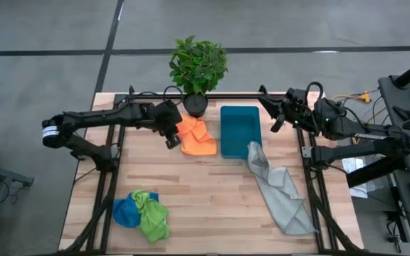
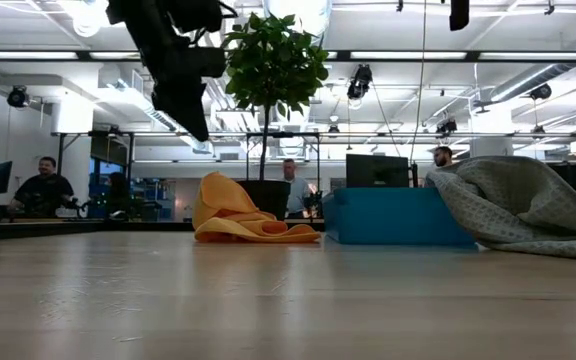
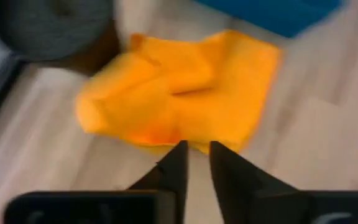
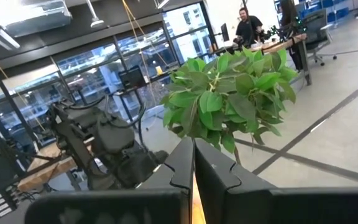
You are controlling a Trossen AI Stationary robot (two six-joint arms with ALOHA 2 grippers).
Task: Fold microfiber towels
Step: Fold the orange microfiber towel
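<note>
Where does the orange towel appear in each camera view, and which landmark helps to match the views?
High view: orange towel lies near the far edge, between the potted plant and the teal bin.
Low view: orange towel, left of the bin, below the plant.
Left wrist view: fills the centre.
Right wrist view: a sliver shows between the fingers.
Shared landmark: the teal bin.

A pale wooden plank table (image 1: 212,185) stands on a grey concrete floor (image 1: 41,78) crossed by dark lines. Beyond it the low view opens on a large hall with white ceiling beams (image 2: 528,40), strip lights (image 2: 58,55) and hanging cables. People sit at desks with monitors (image 2: 376,170) in the distance. Tall glazed windows (image 4: 104,68) with dark frames line one side.
</note>
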